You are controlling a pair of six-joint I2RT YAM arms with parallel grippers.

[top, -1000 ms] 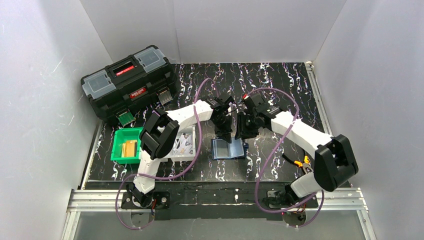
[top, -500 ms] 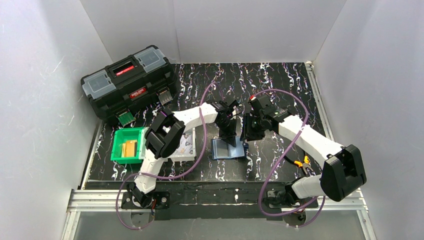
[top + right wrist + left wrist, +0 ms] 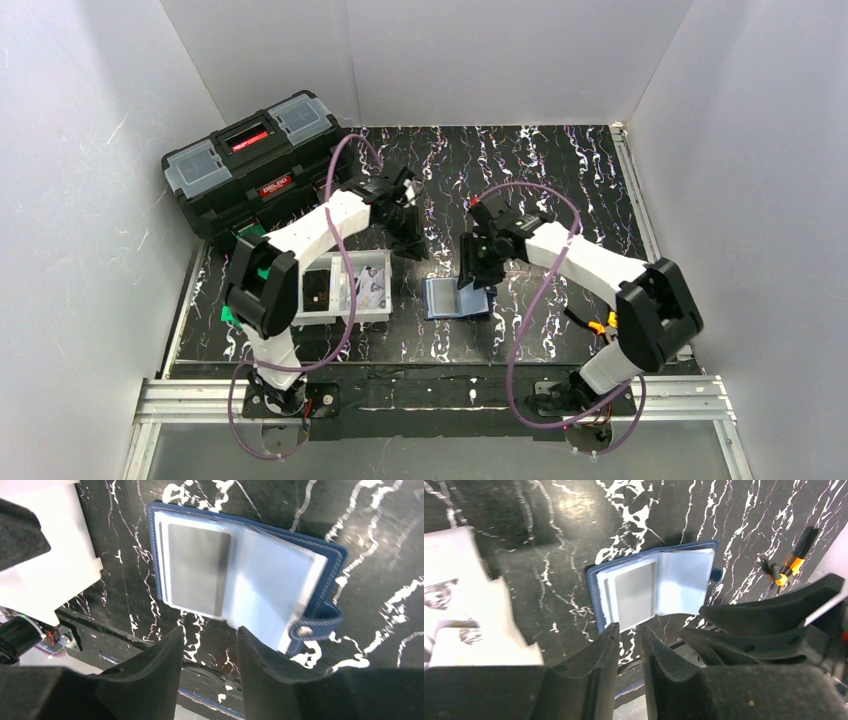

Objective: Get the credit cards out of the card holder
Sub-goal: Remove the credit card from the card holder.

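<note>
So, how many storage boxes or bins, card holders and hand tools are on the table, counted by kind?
Storage boxes or bins: 3 (black toolbox, white tray, green bin, mostly hidden)
Card holders: 1 (card holder, lying open)
Hand tools: 1 (orange-handled pliers)
Total: 5

One card holder (image 3: 455,298), one toolbox (image 3: 255,160)

From above, the green bin (image 3: 226,313) is largely covered by the left arm's elbow, and the card holder (image 3: 445,298) is overlapped at one corner by the right gripper (image 3: 477,284). The white tray (image 3: 474,630) is blurred and cut off at the left wrist view's edge.
</note>
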